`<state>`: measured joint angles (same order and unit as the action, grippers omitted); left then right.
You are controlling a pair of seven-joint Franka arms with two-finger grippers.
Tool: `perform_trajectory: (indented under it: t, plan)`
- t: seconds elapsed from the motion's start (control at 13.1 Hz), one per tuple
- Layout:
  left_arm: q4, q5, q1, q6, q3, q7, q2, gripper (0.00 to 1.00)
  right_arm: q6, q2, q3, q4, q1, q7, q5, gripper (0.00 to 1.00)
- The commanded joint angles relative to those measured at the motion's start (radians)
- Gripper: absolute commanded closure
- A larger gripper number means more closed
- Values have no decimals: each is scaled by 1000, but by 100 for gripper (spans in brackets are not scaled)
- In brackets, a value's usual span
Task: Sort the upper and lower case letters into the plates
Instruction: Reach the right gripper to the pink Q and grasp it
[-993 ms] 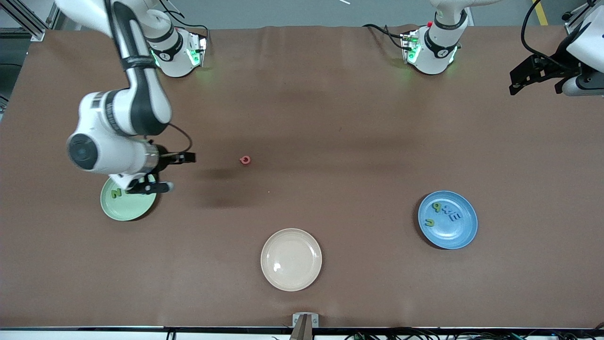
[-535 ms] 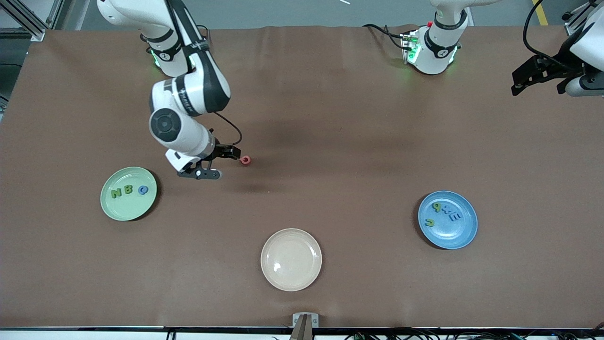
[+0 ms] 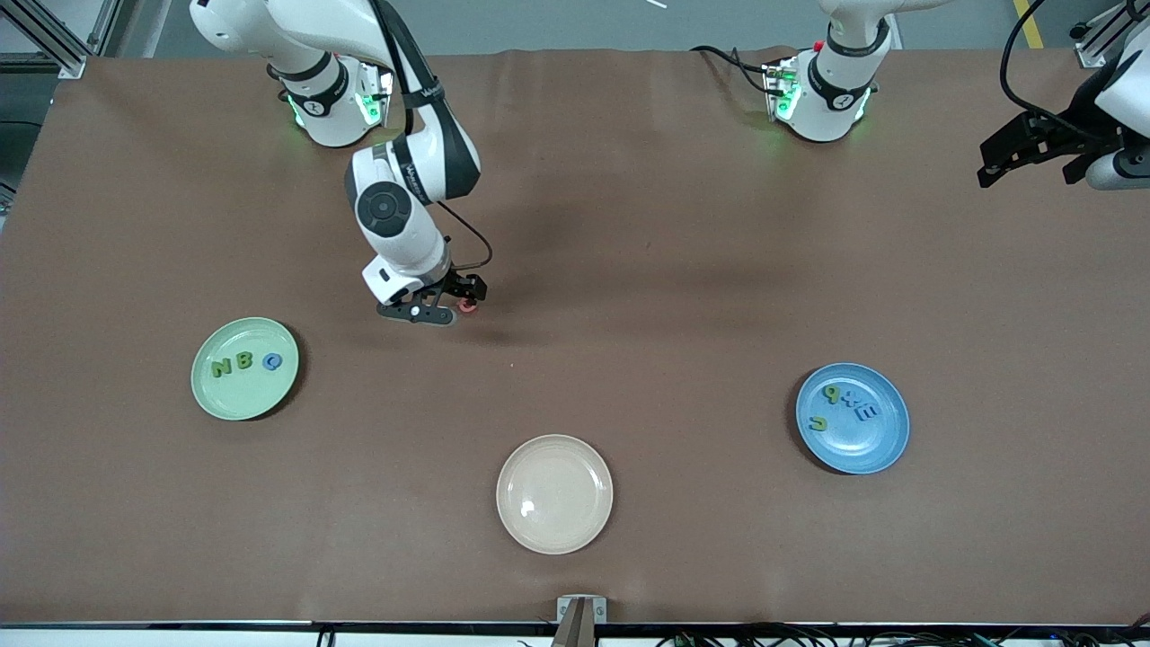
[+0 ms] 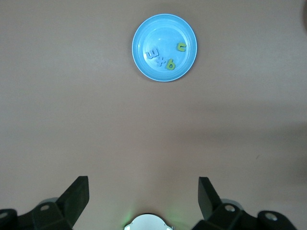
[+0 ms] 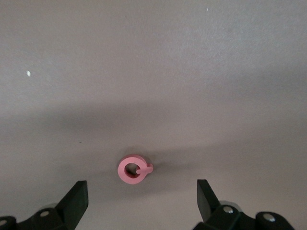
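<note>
A: What is going on in the front view?

B: The right gripper (image 3: 446,305) is hanging over the pink letter (image 3: 466,305), which is sitting on the table (image 3: 629,270) near the middle, a bit toward the right arm's end. Its jaws are spread wide with nothing in them. The left gripper (image 3: 1033,148) is waiting up by the table's edge at the left arm's end, jaws spread too.

A: Where are the plates sitting?

B: The green plate (image 3: 244,395) is lying toward the right arm's end and is holding N, B and a blue round letter. The blue plate (image 3: 862,449) is lying toward the left arm's end. The cream plate (image 3: 554,530) is sitting near the front edge with nothing in it.

A: And the left wrist view?

B: It is looking down at the blue plate (image 4: 144,62) with four small letters; I am reading E, x and c, and the green one may be a q or a b.

A: The right wrist view?

B: The pink letter (image 5: 132,170) is lying between the open fingers (image 5: 74,203). It is looking like a Q or a small a; I cannot tell which.

A: What step is this?

B: I think it is getting ready to grab. Next it is needing to go down and pinch the letter
</note>
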<state>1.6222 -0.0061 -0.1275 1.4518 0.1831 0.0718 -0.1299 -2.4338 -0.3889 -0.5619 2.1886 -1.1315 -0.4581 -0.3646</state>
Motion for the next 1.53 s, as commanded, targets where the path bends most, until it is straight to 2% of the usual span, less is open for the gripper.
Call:
perform_trajectory:
  t: [0.0, 0.15, 0.31, 0.38, 0.69, 0.84, 0.99, 1.45]
  plan:
    - [4, -20, -6, 9, -1, -18, -8, 0, -13, -22, -6, 0, -7, -20, 7, 0]
    - [4, -21, -6, 7, -1, -18, -8, 0, -18, -34, 10, 0, -4, -20, -7, 0]
    - [4, -20, -6, 7, -1, -18, -8, 0, -40, -62, 23, -4, -5, -10, -88, 0]
    - [4, -20, -6, 6, -1, -18, -8, 0, -50, -82, 26, -10, -5, -7, -102, 0]
    - [4, -21, -6, 4, -1, -18, -10, 0, -57, -93, 54, -13, 18, 5, -103, 1]
    - [4, -21, -6, 4, -1, -18, -10, 0, -57, -99, 62, -13, 19, 12, -105, 10]
    - [4, -21, -6, 4, -1, -18, -11, 0, -57, -103, 74, -18, 19, 13, -134, 24]
    - [4, -21, -7, 2, -1, -18, -14, 0, -64, -130, 74, -32, 33, 36, -145, 29]
